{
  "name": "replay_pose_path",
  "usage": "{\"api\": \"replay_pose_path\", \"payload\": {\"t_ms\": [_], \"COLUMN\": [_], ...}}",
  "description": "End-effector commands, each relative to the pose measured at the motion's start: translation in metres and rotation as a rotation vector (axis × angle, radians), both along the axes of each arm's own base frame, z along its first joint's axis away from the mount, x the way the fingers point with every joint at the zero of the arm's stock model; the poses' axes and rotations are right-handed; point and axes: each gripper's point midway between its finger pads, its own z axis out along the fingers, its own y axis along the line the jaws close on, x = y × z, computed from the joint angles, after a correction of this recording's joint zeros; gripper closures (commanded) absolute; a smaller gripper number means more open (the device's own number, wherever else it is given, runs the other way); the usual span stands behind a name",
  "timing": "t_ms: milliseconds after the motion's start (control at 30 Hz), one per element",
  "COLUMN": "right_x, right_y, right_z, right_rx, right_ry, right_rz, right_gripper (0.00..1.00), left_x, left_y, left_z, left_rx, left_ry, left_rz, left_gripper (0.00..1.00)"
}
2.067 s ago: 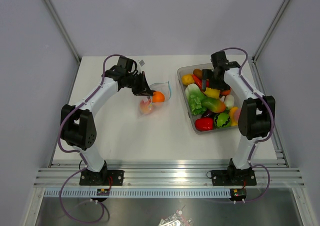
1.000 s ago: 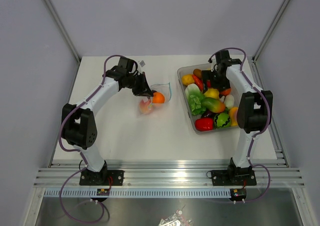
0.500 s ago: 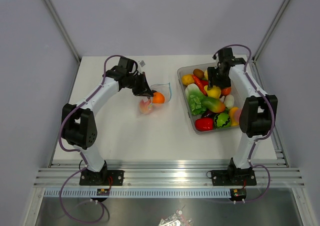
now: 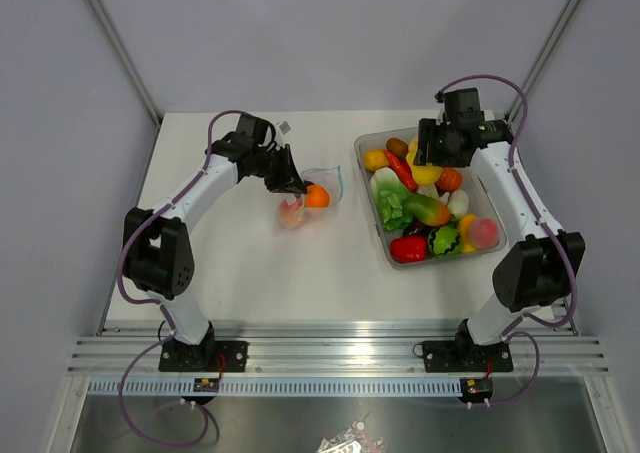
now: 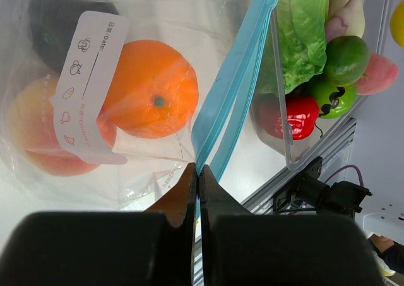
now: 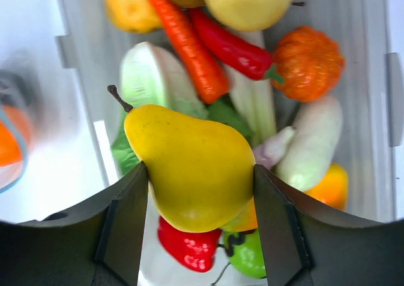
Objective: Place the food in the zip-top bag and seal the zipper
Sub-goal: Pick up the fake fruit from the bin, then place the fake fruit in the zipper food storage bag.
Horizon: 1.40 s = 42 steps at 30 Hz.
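While you read the top view, note the work surface first: a white table (image 4: 250, 263) enclosed by plain pale grey walls (image 4: 300, 33), with aluminium rails (image 4: 330, 348) along its near edge at the bottom of the frame.

Left of centre on the table lies the zip-top bag (image 4: 322, 178). It contains the orange (image 4: 317, 197) and, just below and left of it, the peach (image 4: 291, 211). The left gripper (image 4: 295, 185) sits at the bag's left side.

In the left wrist view, its two fingers (image 5: 183, 191) are pressed together at lower centre, clamped on the zipper (image 5: 233, 90). The blue strip runs from the top of the frame diagonally down into the fingers. The orange (image 5: 151, 89) lies left of the strip, partly behind a white printed label (image 5: 88, 84). The peach (image 5: 38, 134) is at the left edge, touching the orange.

At the upper right of the top view, the clear tray (image 4: 368, 138) holds mixed toy produce, including the lettuce (image 4: 392, 208). The right gripper (image 4: 428, 165) is over the tray's far end.

In the right wrist view, its fingers (image 6: 126, 223) are closed on a yellow pear (image 6: 189, 166), one finger on each flank, stem pointing to the upper left. The pear fills the centre of the frame, in front of the tray's contents.
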Motion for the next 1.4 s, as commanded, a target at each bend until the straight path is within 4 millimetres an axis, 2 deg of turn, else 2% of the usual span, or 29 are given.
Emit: {"api": "replay_pose_path", "payload": {"t_ms": [0, 67, 100, 233, 267, 300, 333, 367, 433, 467, 567, 633, 800, 933, 967, 1033, 1100, 1133, 1167, 1300, 1367], "right_x": [-0.008, -0.014, -0.016, -0.02, -0.021, -0.022, -0.026, -0.026, -0.027, -0.027, -0.03, -0.03, -0.032, -0.024, -0.02, -0.016, -0.01, -0.007, -0.004, 0.008, 0.011], "right_y": [0.045, 0.066, 0.088, 0.14, 0.158, 0.166, 0.183, 0.19, 0.204, 0.21, 0.226, 0.23, 0.236, 0.241, 0.244, 0.249, 0.255, 0.257, 0.261, 0.265, 0.268], "right_z": [0.037, 0.046, 0.049, 0.054, 0.051, 0.049, 0.036, 0.037, 0.022, 0.021, 0.009, -0.004, -0.016, -0.026, -0.02, -0.023, -0.016, -0.021, -0.015, -0.016, -0.023], "right_rx": [0.044, 0.079, 0.107, 0.215, 0.252, 0.256, 0.247, 0.244, 0.227, 0.232, 0.219, 0.192, 0.17, 0.152, 0.158, 0.158, 0.176, 0.174, 0.19, 0.191, 0.181], "right_ry": [-0.112, -0.134, -0.152, -0.187, -0.174, -0.166, -0.134, -0.131, -0.098, -0.098, -0.06, -0.03, 0.002, 0.022, 0.012, 0.02, 0.003, 0.012, 0.002, -0.019, -0.012], "right_rz": [0.064, 0.087, 0.128, 0.182, 0.211, 0.225, 0.255, 0.264, 0.285, 0.295, 0.333, 0.34, 0.358, 0.357, 0.355, 0.356, 0.347, 0.341, 0.331, 0.295, 0.279], "right_gripper": [0.58, 0.59, 0.6, 0.61, 0.6, 0.6, 0.6, 0.59, 0.59, 0.59, 0.59, 0.59, 0.58, 0.58, 0.58, 0.58, 0.58, 0.58, 0.58, 0.57, 0.52], "left_x": [0.011, 0.011, 0.011, 0.01, 0.01, 0.009, 0.009, 0.009, 0.008, 0.008, 0.008, 0.009, 0.01, 0.009, 0.008, 0.005, 0.003, 0.003, 0.003, 0.001, 0.001], "left_y": [-0.005, -0.005, -0.004, -0.005, -0.005, -0.005, -0.005, -0.004, -0.004, -0.005, -0.005, -0.005, -0.006, -0.007, -0.008, -0.009, -0.01, -0.01, -0.01, -0.013, -0.015], "left_z": [0.019, 0.02, 0.019, 0.022, 0.023, 0.024, 0.025, 0.025, 0.028, 0.03, 0.032, 0.034, 0.04, 0.042, 0.042, 0.042, 0.041, 0.041, 0.041, 0.047, 0.051], "left_rx": [-0.027, -0.024, -0.022, -0.027, -0.029, -0.028, -0.029, -0.028, -0.031, -0.033, -0.039, -0.043, -0.051, -0.059, -0.06, -0.067, -0.071, -0.072, -0.074, -0.097, -0.11], "left_ry": [-0.064, -0.066, -0.065, -0.066, -0.07, -0.07, -0.074, -0.071, -0.076, -0.078, -0.08, -0.082, -0.091, -0.098, -0.102, -0.097, -0.093, -0.098, -0.099, -0.105, -0.113], "left_rz": [0.0, 0.001, 0.002, 0.0, 0.0, 0.002, 0.001, 0.001, 0.0, 0.0, -0.002, -0.001, -0.001, -0.009, -0.018, -0.032, -0.042, -0.042, -0.043, -0.06, -0.065], "left_gripper": [1.0, 1.0, 1.0, 1.0, 1.0, 1.0, 1.0, 1.0, 1.0, 1.0, 1.0, 1.0, 1.0, 1.0, 1.0, 1.0, 1.0, 1.0, 1.0, 1.0, 1.0]}}
